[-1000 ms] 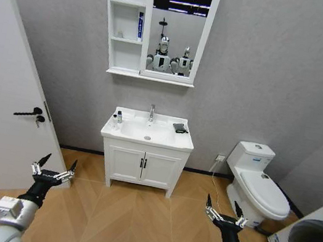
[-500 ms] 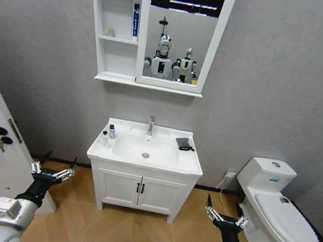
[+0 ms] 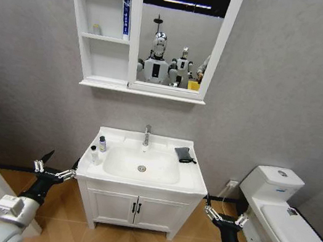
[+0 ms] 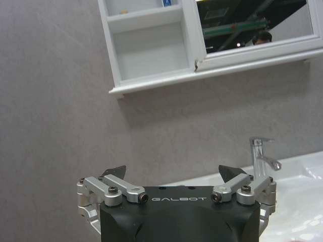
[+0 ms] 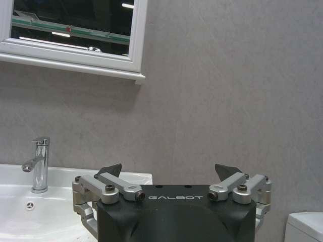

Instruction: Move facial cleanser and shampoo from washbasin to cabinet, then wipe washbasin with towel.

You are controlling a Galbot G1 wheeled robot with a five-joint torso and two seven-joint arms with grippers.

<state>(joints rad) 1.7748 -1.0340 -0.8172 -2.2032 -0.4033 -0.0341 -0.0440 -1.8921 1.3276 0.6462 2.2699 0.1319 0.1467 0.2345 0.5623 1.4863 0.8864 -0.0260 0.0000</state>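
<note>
Two grippers, both w/ jaws apart, nothing held. Left gripper (image 3: 55, 164) low at 8 o'clock of washbasin (image 3: 140, 183), just off its left edge. Right gripper (image 3: 222, 211) low at 4 o'clock, off the front right corner. Towel (image 3: 184, 154) dark, on rear right rim, 1 o'clock of the bowl, well apart from either jaws. Two small bottles (image 3: 97, 149) on left rim. Cabinet (image 3: 102, 29) on wall at 12 o'clock above faucet (image 3: 146, 135); blue tube (image 3: 125, 16) on middle shelf.
</note>
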